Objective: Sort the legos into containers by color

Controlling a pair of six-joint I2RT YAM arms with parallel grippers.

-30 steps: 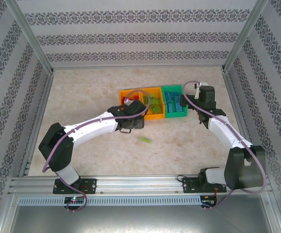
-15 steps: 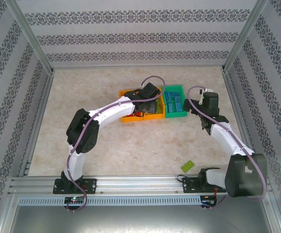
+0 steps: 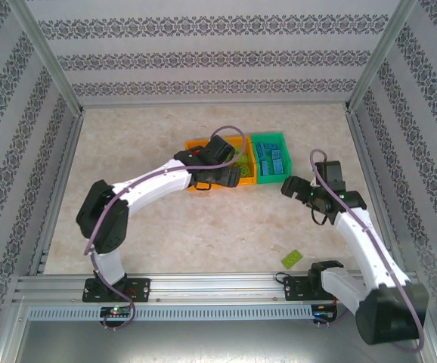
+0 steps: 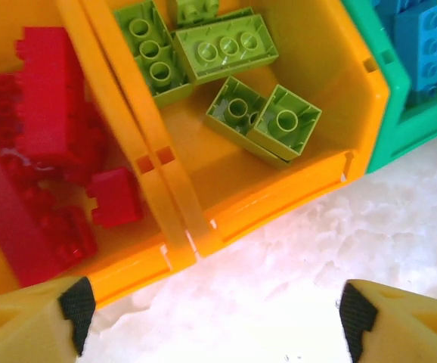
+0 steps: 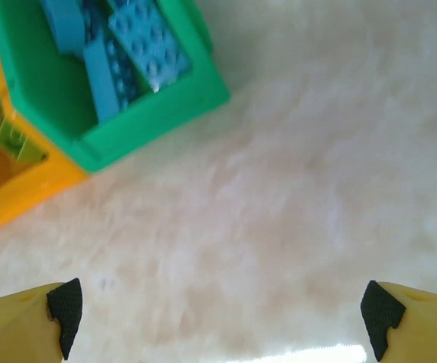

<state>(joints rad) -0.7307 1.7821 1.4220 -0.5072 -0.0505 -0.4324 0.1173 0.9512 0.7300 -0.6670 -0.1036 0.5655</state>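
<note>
Three joined containers sit mid-table: an orange bin [image 4: 128, 276] of red legos [image 4: 44, 128], an orange bin [image 4: 332, 68] of light green legos [image 4: 230, 49], and a green bin [image 4: 400, 128] of blue legos [image 4: 430, 38]. My left gripper [image 4: 215, 310] hovers open and empty over the bins' near rim [image 3: 220, 175]. My right gripper [image 5: 222, 310] is open and empty above bare table, near-right of the green bin [image 5: 158, 113] and its blue legos [image 5: 139, 41]. From above, the right gripper [image 3: 289, 187] is apart from the bins. One light green lego [image 3: 292, 259] lies loose at the front right.
Patterned walls and metal posts [image 3: 52, 76] enclose the marble-look table [image 3: 165, 227]. The aluminium rail [image 3: 203, 287] with both arm bases runs along the near edge. The loose green lego lies just ahead of the right arm's base [image 3: 317, 276].
My left gripper has opened and pulled back from over the middle bin to its near rim. My right arm has drawn away from the green bin toward the near right.
</note>
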